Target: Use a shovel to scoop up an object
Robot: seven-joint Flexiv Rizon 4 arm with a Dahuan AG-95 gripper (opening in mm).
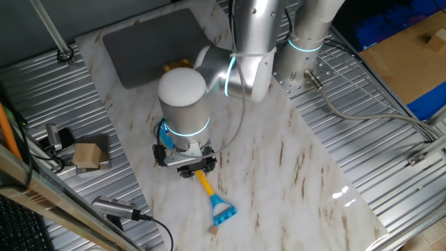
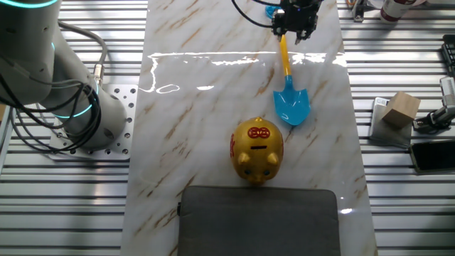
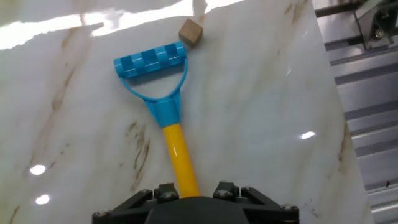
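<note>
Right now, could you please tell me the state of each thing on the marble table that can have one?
Toy plastic shovel with light-blue blade and yellow shaft: lying flat, shaft under the gripper.
Two-finger gripper: over the shaft; partly open.
Tiny tan wooden cube: resting beside the blue D-handle, unscooped.
Gold pig-shaped bank: standing upright.

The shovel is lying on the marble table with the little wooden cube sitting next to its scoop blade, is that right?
Not quite. The shovel does lie on the marble table, but the little wooden cube sits next to its blue D-shaped handle end, not the scoop blade. The hand view shows this; in the other fixed view the blade points the opposite way, toward the gold pig bank.
</note>
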